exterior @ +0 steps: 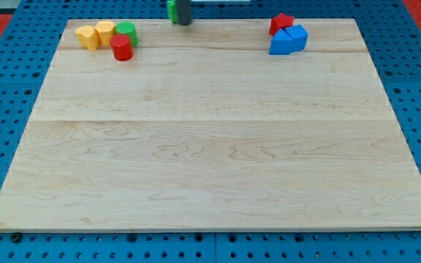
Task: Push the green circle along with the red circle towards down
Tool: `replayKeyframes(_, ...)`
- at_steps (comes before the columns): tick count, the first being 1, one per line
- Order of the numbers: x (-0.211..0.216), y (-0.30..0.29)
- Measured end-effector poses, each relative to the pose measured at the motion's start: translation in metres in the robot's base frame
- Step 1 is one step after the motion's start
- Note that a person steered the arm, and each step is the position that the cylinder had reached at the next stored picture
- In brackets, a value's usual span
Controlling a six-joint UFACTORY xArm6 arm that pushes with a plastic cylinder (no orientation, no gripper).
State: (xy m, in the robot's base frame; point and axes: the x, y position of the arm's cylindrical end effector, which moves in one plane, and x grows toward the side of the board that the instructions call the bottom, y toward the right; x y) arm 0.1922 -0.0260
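- Camera view: the green circle (127, 31) is sitting near the board's top-left corner, touching the red circle (121, 48) just below it.
- Two yellow blocks (96, 34) are crowding their left side.
- My tip (183, 23) — a bare rod, clamping nothing — is resting at the top edge, well right of them, beside a green block (172, 10).
- A red block (281, 23) and two blue blocks (289, 39) are huddling at the top right of the board (210, 146).

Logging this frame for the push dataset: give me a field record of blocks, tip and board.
board: wooden board on a blue pegboard
top-left cluster: green circle, red circle, two yellow blocks, packed together
top-right cluster: red block behind two blue blocks
top edge: another green block, mostly hidden by the rod
my tip: at the view's top, right of the green circle, apart from it
task state: circles both near the top edge
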Motion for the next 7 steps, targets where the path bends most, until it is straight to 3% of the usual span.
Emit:
replayKeyframes(1,0.019,0.014)
replayKeyframes(2,0.000,-0.043)
replayKeyframes(5,0.003,-0.147)
replayKeyframes(7,0.048,-0.117)
